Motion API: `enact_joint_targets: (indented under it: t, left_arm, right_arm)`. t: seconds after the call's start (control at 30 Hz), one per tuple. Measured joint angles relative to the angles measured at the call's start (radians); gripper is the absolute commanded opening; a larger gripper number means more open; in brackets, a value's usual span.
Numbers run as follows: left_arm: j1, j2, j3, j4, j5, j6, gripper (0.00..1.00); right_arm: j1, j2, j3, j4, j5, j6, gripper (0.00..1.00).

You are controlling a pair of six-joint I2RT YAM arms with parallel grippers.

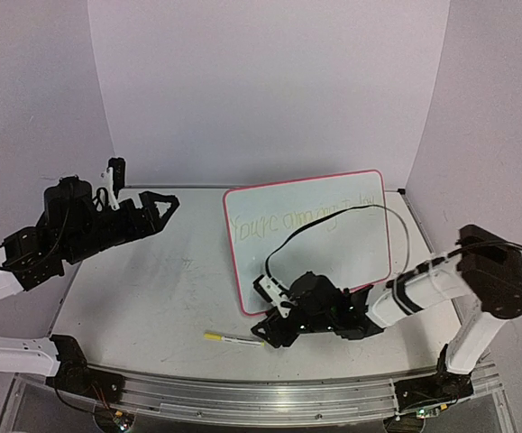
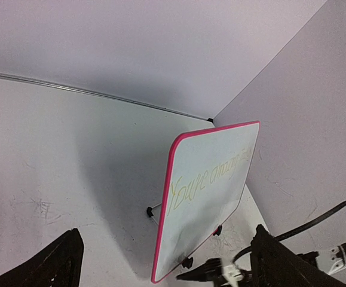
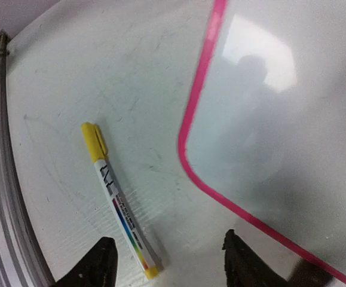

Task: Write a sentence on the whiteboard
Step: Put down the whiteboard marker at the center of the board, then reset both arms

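Soft, even overhead light. The right wrist view is slightly blurred, with a bright glare patch on the whiteboard (image 3: 280, 119).

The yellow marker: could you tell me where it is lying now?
In the top view the yellow marker lies on the table near its front edge, just left of the right gripper and off the near-left corner of the whiteboard.

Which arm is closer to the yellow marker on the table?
Right. The right arm has its jaws beside one end of the yellow marker, at the front of the table. The left arm holds its jaws far off, toward the back left.
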State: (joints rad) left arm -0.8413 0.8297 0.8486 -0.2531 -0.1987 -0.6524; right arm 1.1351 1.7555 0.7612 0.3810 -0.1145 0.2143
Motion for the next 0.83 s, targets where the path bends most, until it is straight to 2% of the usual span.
enact_joint_targets:
  t: [0.13,0.2,0.33,0.43,0.6,0.83]
  left_arm:
    - [0.0,0.01,0.003,-0.003,-0.014,0.022,0.99]
    - [0.0,0.012,0.019,-0.015,-0.025,0.044,0.99]
    - [0.0,0.024,0.115,-0.039,-0.067,0.11,0.99]
    - [0.0,0.028,0.212,-0.037,-0.112,0.166,0.99]
    - [0.0,0.032,0.378,-0.031,-0.187,0.266,0.99]
    - [0.0,0.03,0.459,-0.027,-0.238,0.352,1.0]
  right_arm:
    - [-0.003,-0.284,-0.029,-0.129,0.179,0.047,0.82]
    - [-0.007,-0.446,-0.024,-0.217,0.281,0.07,0.97]
    - [-0.014,-0.747,0.051,-0.402,0.492,0.112,0.98]
    - [-0.016,-0.905,0.14,-0.492,0.627,0.113,0.98]
    - [-0.019,-1.02,0.308,-0.548,0.83,0.071,0.98]
    - [-0.02,-0.993,0.425,-0.589,0.956,0.021,0.98]
